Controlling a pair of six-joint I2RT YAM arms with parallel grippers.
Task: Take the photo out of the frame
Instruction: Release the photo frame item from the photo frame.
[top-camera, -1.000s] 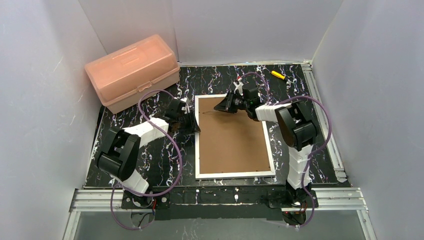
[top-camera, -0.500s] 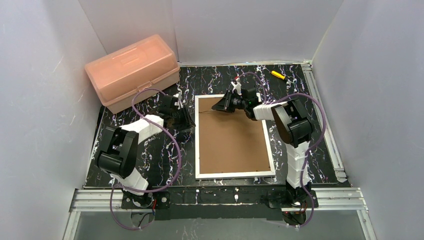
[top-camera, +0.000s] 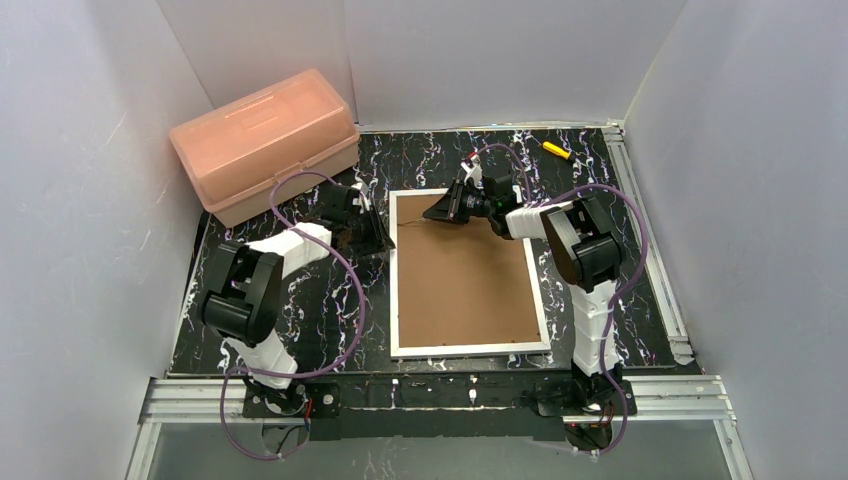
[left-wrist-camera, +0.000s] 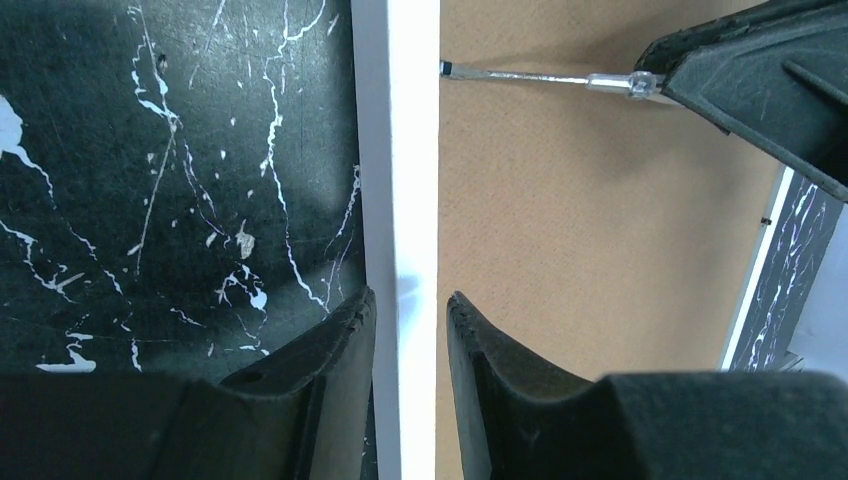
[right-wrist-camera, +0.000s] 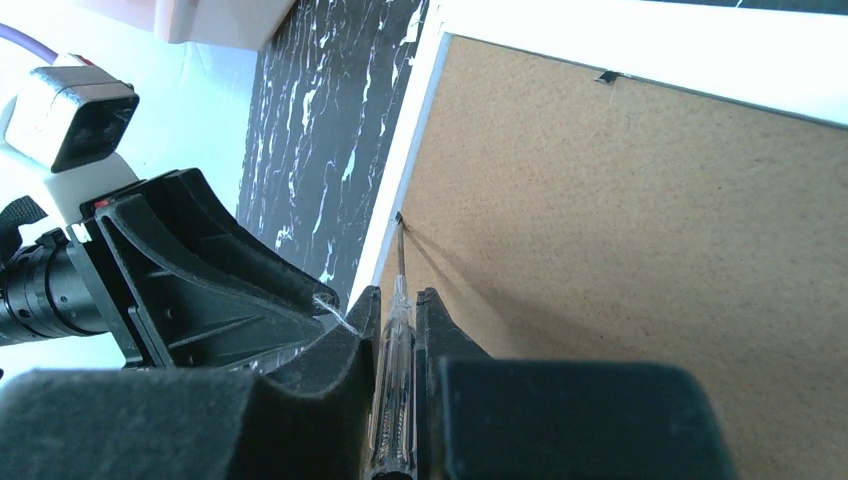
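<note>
The frame (top-camera: 468, 280) lay back-up in the middle of the bench (top-camera: 420, 160), only its brown fibreboard and narrow white border on show. And there was the right tool (right-wrist-camera: 398, 300), clamped tight on a clear-handled screwdriver (right-wrist-camera: 393, 380). The shaft reached out ahead, and its tip sat right where the backing met the border on the frame's left side, near the far corner. Just beside it, the left tool (left-wrist-camera: 410, 305) had its jaws partly apart. One finger was over the black surface, the other over the backing, with the white border showing in the gap. It gripped nothing I could make out, and whether it touched the frame I couldn't tell.

Out from there, the bench was black with white marble veining. Purple cables (top-camera: 357, 310) looped off both arms. A translucent pink box (top-camera: 265, 140) sat at the far left corner, a small yellow item (top-camera: 556, 150) at the far right. Aluminium rails (top-camera: 440, 395) ran along the near edge, with plain white walls (top-camera: 500, 60) on three sides.
</note>
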